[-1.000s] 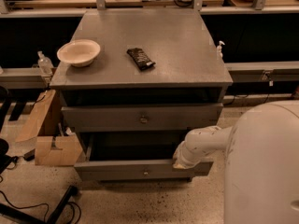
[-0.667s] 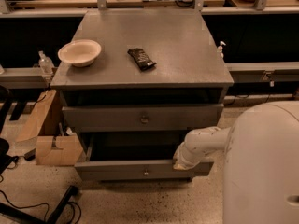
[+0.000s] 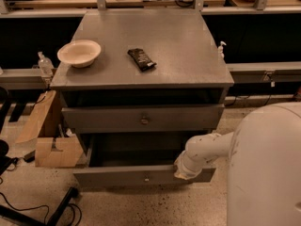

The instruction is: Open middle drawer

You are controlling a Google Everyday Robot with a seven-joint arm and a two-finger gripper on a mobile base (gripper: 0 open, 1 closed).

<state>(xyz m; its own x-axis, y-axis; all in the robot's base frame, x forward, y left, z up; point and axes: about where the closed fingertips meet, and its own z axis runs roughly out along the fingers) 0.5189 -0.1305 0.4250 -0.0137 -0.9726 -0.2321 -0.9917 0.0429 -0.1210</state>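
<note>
- Grey metal middle drawer (image 3: 117,177) sits pulled well out toward the near side, below the upper drawer (image 3: 103,119). Its dark inside shows behind the front, and its small centre knob (image 3: 146,178) is uncovered. Judged done or nearly so.
- Risk 1: the gripper (image 3: 181,174) is at the right part of the drawer front, well right of the knob. A further pull from that off-centre spot could skew the drawer and jam it on its runners.
- Risk 2: hauling further toward the near side could run the drawer to its stop and jolt the cabinet. The bowl (image 3: 79,53) and dark packet (image 3: 141,59) on the bench (image 3: 183,46) might then shift.
- Risk 3: the robot's white body (image 3: 268,173) stands close at near right. More travel could bring the drawer's right corner against it.
- Risk 4: if the gripper is caught on the front's top edge, a careless retreat could drag the drawer sideways or shove it back in. The contact itself is hidden.
- Risk 5: a cardboard box (image 3: 54,152) lies on the floor just left of the drawer, so a skewed drawer could scrape it.
- Arm pose: the white arm (image 3: 209,149) reaches left and slightly down from the body, its wrist ending at the drawer front's upper edge.
- Gripper state: pressed together; cannot tell whether it is pinching anything, since the wrist covers it.
</note>
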